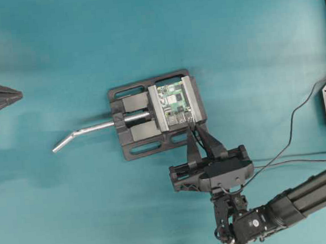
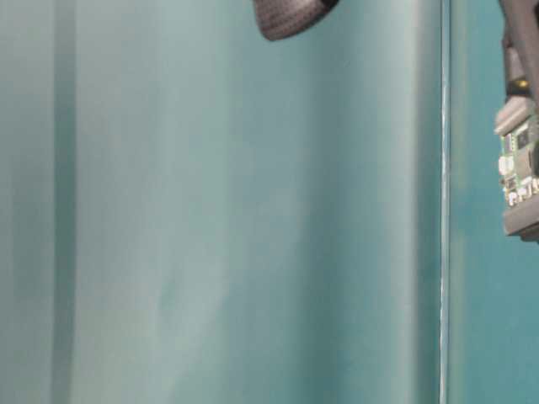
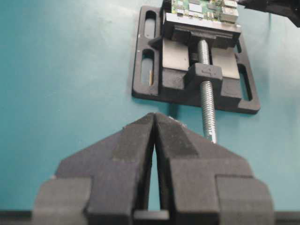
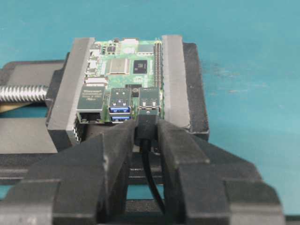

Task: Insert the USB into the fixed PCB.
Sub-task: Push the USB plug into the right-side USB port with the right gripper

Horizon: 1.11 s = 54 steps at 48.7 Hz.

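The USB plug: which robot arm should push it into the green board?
The right. Its tool already grips the USB at the fixed PCB port; the left tool sits shut, far off.

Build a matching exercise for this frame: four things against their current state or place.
Things:
1. left pincer
2. right pincer
3. circuit board
4. vise handle

States:
A. clamped between grey jaws
B. shut on the plug, at a port on the board's edge
C. shut on nothing, well back from the vise
D. sticks out to the left in the overhead view

Pairs: 1-C, 2-B, 3-A, 4-D
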Tool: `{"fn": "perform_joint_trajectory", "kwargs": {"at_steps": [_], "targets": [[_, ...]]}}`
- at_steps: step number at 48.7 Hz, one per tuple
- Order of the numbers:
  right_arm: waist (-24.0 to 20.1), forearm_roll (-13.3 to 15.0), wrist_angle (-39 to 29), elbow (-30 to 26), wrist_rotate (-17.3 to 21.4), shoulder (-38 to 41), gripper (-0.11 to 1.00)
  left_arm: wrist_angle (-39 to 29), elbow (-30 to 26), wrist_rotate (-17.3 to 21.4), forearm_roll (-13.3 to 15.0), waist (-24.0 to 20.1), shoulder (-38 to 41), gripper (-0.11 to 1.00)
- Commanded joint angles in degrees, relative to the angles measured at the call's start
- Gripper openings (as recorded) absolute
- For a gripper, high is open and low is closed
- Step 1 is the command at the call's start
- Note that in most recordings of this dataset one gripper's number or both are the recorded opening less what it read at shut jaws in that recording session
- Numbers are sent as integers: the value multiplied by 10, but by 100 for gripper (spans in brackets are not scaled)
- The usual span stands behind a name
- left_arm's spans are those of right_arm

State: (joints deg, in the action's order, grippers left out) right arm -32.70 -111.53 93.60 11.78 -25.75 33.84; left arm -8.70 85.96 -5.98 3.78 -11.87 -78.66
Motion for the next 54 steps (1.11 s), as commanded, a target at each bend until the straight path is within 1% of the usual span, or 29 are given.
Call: {"fn": "perform_joint_trajectory", "kwargs": {"at_steps": [1,18,30,39,54], "targets": [[34,14,1,-3,2,-11,21,3,-16,-4,-1,-2,5,3],[39,14,-1,5,1,-10,21,3,-16,-4,-2,-2,6,3],[40,26,-1,19,2,-10,21,3,-16,-4,-2,-1,5,3],[43,36,-5,18,6,-10,21,3,-16,-4,-2,-2,5,3],[44,36,-28,11,11,-11,21,4,-16,-4,-2,-2,5,3]]}}
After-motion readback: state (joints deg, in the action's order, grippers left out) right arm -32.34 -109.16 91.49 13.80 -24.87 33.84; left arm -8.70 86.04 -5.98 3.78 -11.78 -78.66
